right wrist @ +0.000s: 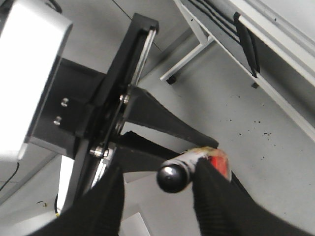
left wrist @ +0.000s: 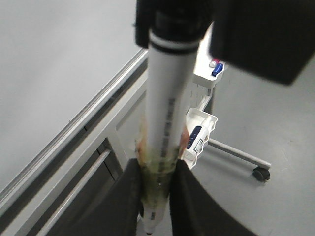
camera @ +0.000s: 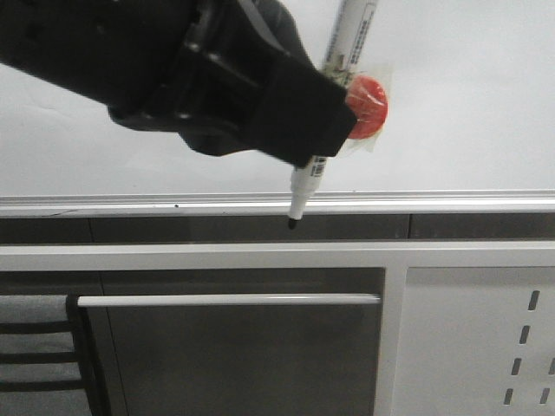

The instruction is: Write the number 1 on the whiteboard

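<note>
Smooth matt whiteboard point(camera: 468, 130), brushed alu rail point(camera: 130, 204), glossy plastic marker point(left wrist: 167, 113)

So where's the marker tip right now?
In the front view the marker's black tip sits centre frame, just below the whiteboard's silver rail, held by the left end effector; no stroke shows on the whiteboard.

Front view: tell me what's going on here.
The left gripper is clamped on a marker, uncapped and pointing tip down. In the front view the tip sits just below the silver rail of the whiteboard, not on the board. No number 1 is visible yet. The right gripper is open, with the marker's back end showing between its fingers.
</note>
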### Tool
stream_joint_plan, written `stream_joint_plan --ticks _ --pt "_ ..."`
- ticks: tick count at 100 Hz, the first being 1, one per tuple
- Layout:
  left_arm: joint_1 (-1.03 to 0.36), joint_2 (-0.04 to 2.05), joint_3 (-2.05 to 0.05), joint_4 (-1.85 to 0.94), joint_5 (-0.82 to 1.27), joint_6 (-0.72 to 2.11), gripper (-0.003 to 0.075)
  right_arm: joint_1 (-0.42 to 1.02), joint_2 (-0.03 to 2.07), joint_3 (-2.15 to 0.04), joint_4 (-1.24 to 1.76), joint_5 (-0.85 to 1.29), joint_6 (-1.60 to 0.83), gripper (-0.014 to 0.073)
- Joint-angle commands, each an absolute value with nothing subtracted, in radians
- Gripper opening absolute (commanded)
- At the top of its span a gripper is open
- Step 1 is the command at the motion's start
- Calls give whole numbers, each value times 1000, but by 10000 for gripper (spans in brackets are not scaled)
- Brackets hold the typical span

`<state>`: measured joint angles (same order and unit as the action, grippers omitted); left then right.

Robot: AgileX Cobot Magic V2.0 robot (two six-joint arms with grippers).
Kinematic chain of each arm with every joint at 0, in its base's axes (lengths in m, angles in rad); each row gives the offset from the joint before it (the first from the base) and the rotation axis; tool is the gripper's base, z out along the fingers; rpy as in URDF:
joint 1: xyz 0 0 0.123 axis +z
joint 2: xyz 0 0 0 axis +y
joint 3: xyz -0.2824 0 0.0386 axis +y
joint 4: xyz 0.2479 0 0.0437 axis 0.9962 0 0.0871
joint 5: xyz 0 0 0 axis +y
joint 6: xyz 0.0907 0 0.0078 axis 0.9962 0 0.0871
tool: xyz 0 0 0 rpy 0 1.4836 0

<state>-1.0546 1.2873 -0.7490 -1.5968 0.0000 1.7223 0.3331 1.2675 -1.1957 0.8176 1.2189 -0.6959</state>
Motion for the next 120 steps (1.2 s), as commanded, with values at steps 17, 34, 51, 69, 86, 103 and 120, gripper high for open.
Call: stream_joint_plan --ticks 17,34,51,69,86,103,120 --pt "-1063 1265 -775 -1598 9 1721 -20 344 1260 -1226 865 1201 -714 -70" --pt "-1061 1261 -775 -1598 8 1721 -4 344 1260 -1226 845 1201 -714 -62" --pt "-1061 1245 -775 -1598 6 1721 276 344 1249 -1226 804 1170 -710 -57" --pt "-1059 1187 -775 -1630 -95 1721 573 348 1194 -1204 787 1059 -691 -51" --pt "-1059 1090 -775 -1657 -251 1721 563 422 1074 -1030 785 745 -691 -51" --pt "-1059 983 -775 -1690 -393 1721 563 555 923 -821 785 353 -702 -51" --pt "-1059 904 -761 -1706 -497 1721 495 675 807 -711 762 144 -707 -51"
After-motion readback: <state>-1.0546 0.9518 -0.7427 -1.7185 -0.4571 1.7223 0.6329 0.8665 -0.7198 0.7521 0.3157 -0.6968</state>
